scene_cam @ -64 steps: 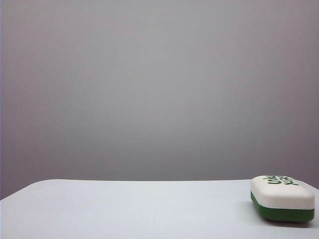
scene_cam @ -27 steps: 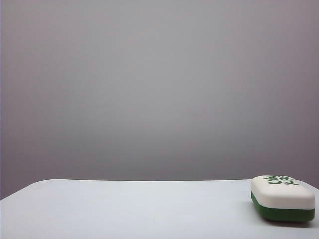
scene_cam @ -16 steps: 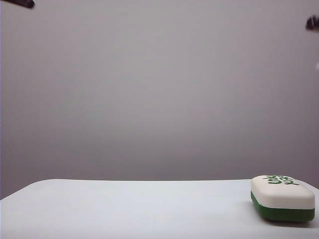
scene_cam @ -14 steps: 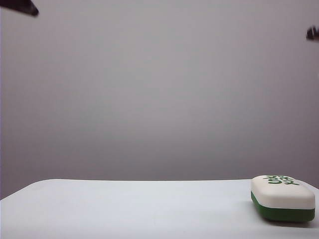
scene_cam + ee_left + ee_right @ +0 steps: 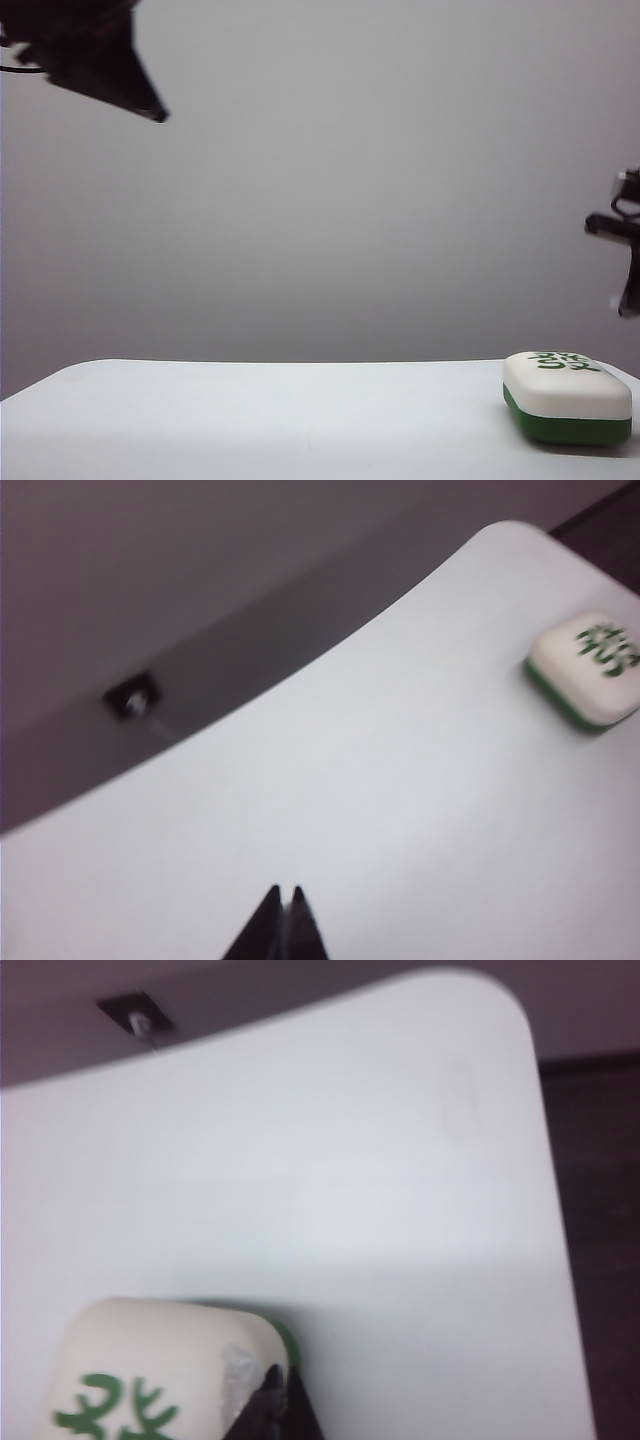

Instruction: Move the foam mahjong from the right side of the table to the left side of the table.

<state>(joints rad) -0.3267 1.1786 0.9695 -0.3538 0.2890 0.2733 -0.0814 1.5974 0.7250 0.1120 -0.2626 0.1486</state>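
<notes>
The foam mahjong (image 5: 567,397), cream-white over a dark green base with a green character on top, lies flat at the far right of the white table (image 5: 250,420). It also shows in the left wrist view as a foam mahjong (image 5: 590,668) far from my left gripper (image 5: 285,892), whose fingers are shut with nothing in them. High at the left of the exterior view, the left gripper (image 5: 158,116) hangs well above the table. My right gripper (image 5: 281,1372) is shut and empty, hovering above one edge of the foam mahjong (image 5: 150,1380); in the exterior view the right gripper (image 5: 625,255) sits above the tile.
A small dark fixture (image 5: 132,695) sits on the grey wall behind the table's far edge, seen also as a dark fixture (image 5: 135,1015) from the right wrist. The table's rounded corner (image 5: 500,1000) and dark floor (image 5: 600,1210) lie beyond the tile.
Both arms have come into the exterior view, the left at the upper left, the right at the right edge. The foam mahjong has not moved.
</notes>
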